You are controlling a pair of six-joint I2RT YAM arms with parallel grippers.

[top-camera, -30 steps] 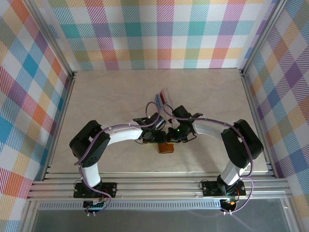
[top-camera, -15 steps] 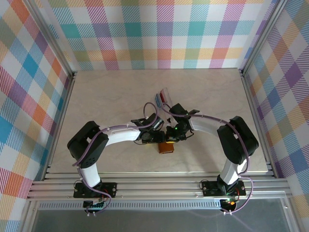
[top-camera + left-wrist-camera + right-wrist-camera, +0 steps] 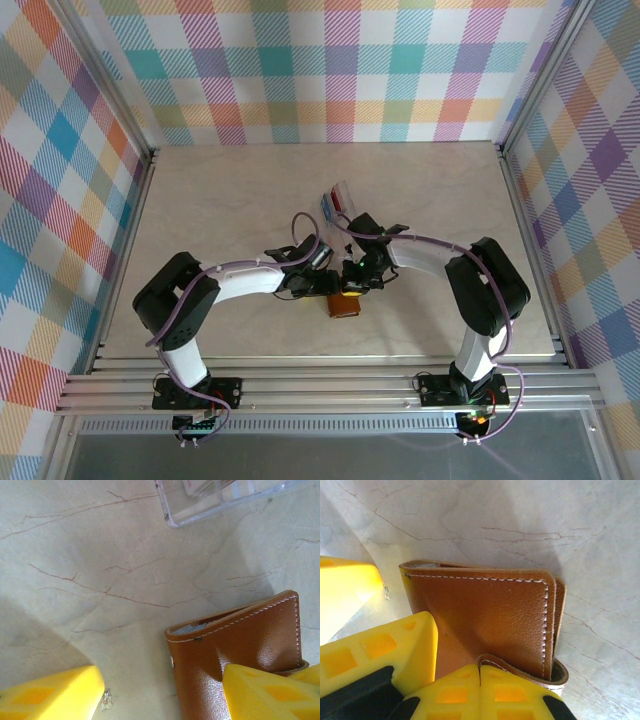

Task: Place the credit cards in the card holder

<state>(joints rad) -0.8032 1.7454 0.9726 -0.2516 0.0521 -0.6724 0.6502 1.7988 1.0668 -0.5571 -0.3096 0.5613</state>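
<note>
The card holder (image 3: 345,305) is a brown leather wallet lying folded on the table in front of the arms. My right gripper (image 3: 480,672) is shut on its snap tab (image 3: 520,666), which curls up from the wallet's edge. My left gripper (image 3: 160,682) is open, astride the card holder's (image 3: 245,650) corner, with one yellow finger (image 3: 270,692) resting on the leather and the other over bare table. Red and blue credit cards (image 3: 336,203) stand in a clear tray just beyond the grippers. A pale edge shows inside the wallet's fold.
The clear plastic tray (image 3: 220,502) sits a short way past the wallet. Aluminium frame rails (image 3: 320,385) run along the near edge and up both sides. Checked walls enclose the marbled table (image 3: 220,200), with open room left and right.
Both arms' elbows have swung a little to the left. The two grippers stay at the wallet, the right one shut and the left one open as before.
</note>
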